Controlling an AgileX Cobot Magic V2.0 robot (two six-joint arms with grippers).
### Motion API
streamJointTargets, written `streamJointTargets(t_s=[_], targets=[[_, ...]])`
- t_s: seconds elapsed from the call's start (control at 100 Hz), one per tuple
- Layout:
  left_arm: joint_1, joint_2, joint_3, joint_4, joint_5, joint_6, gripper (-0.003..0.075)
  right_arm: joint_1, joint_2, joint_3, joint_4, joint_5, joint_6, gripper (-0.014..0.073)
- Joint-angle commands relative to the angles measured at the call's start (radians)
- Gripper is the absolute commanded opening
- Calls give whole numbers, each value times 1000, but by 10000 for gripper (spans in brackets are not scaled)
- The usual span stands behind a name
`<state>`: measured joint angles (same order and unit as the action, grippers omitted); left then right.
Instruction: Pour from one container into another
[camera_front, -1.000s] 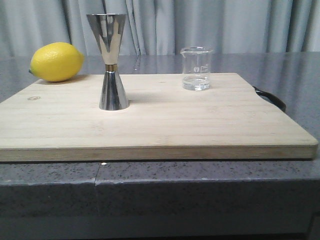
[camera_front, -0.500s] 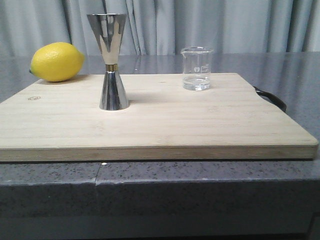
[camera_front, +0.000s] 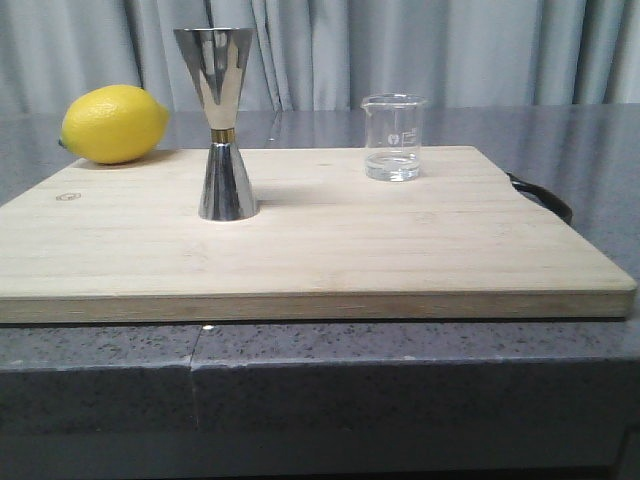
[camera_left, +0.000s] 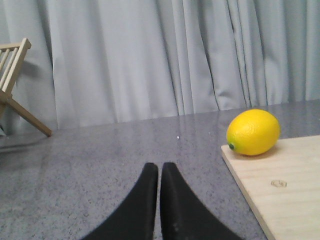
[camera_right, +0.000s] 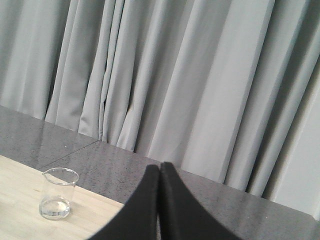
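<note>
On the pale wooden cutting board (camera_front: 320, 250), which is lying flat across the grey speckled tabletop (camera_front: 590, 150), the steel jigger (camera_front: 222, 122) is standing upright on its narrower cone toward the left of the board, its wide mouth facing up and a thin gold band showing at its waist. What is inside its upper cup cannot be told from this height. The glass beaker (camera_front: 393, 137) is sitting upright near the board's far edge, to the right of the jigger and well apart from it, and a shallow layer of clear liquid is resting in its bottom; faint printed marks are showing on its wall. A yellow lemon (camera_front: 113, 123) is lying at the far left corner of the board, behind and to the left of the jigger. A dark curved handle (camera_front: 541, 196) is poking out from the board's right side.

Neither arm is appearing in the front view. In the left wrist view, the left end effector (camera_left: 160, 167) is hovering over bare tabletop beside the board with its black fingers pressed together, holding nothing. In the right wrist view, the right end effector (camera_right: 159, 167) is likewise showing its fingers together and empty, with the beaker sitting well apart from it on the board.
</note>
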<state>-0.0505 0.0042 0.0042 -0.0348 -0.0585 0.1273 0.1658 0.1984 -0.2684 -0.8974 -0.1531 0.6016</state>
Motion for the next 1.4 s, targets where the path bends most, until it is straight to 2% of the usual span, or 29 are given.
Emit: streamJointTargets(t_s=[0.0, 0.25, 0.42, 1.34, 1.39], targets=[[3, -28, 34, 2, -10, -16, -19, -6, 8, -27, 5, -44, -5, -75], [3, -35, 34, 2, 9, -38, -19, -6, 8, -27, 5, -44, -5, -75], [3, -35, 34, 13, 76, -38, -19, -6, 8, -27, 5, -44, -5, -75], [3, -35, 34, 5, 74, -38, -19, -6, 8, -27, 5, -44, -5, -75], [3, -35, 34, 5, 74, -38, -19, -6, 8, -27, 52, -42, -5, -75]])
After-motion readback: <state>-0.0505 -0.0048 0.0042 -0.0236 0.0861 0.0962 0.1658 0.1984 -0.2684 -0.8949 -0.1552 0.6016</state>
